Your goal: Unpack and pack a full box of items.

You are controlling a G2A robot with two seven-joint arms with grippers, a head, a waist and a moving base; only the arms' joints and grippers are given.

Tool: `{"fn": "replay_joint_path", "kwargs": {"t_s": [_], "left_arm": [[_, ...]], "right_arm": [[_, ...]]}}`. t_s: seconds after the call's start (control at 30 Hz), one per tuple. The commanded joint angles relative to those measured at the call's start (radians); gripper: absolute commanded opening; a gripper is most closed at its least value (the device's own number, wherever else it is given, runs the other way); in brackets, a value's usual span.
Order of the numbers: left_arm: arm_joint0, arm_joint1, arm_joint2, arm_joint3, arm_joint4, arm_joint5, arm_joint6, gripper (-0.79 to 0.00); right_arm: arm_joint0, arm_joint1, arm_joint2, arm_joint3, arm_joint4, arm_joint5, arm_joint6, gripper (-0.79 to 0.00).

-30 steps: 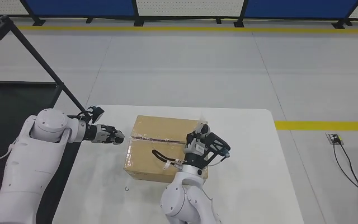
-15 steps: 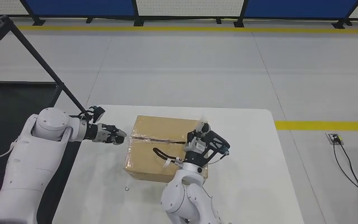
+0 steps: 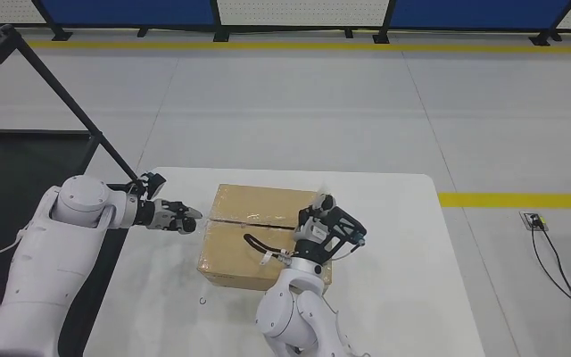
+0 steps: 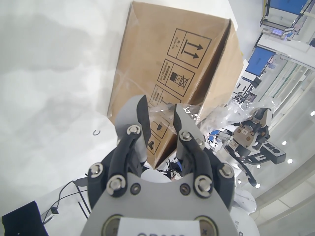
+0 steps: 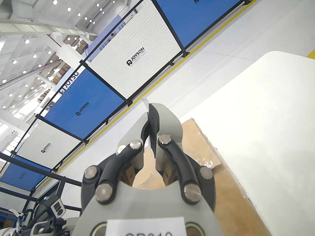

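Note:
A closed cardboard box [image 3: 259,250] lies in the middle of the white table [image 3: 401,277], with handling symbols printed on its end face [image 4: 172,50]. My left gripper [image 3: 191,214] hovers at the box's left end, level with the top seam. Its fingers [image 4: 160,110] are open, with a wrinkled end of clear tape [image 4: 196,116] lying across the tips. My right gripper [image 3: 322,205] is raised over the box's right part [image 5: 209,153]. It is shut [image 5: 151,106] on a thin strip of clear tape [image 5: 145,101], and it also shows far off [image 4: 260,114] with crumpled tape hanging from it.
A small dark ring [image 3: 203,301] lies on the table in front of the box's left corner. A black frame pole [image 3: 71,107] slants over the floor behind the table's left side. Bare table stretches right of the box.
My left gripper has edged slightly toward the box's left end. The right gripper has shifted only a little, still holding the tape.

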Motion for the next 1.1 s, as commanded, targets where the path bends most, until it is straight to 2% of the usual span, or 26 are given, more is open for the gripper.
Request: {"fn": "replay_joint_path", "kwargs": {"t_s": [0.0,1.07], "left_arm": [[0.000,0.001,0.002,0.002,-0.002,0.000,0.003,-0.483],[0.006,0.016,0.011,0.007,-0.029,-0.006,0.017,-0.480]], "right_arm": [[0.000,0.000,0.002,0.000,0.001,0.001,-0.002,-0.785],[-0.006,0.001,0.017,-0.005,0.024,0.027,-0.031,-0.785]]}}
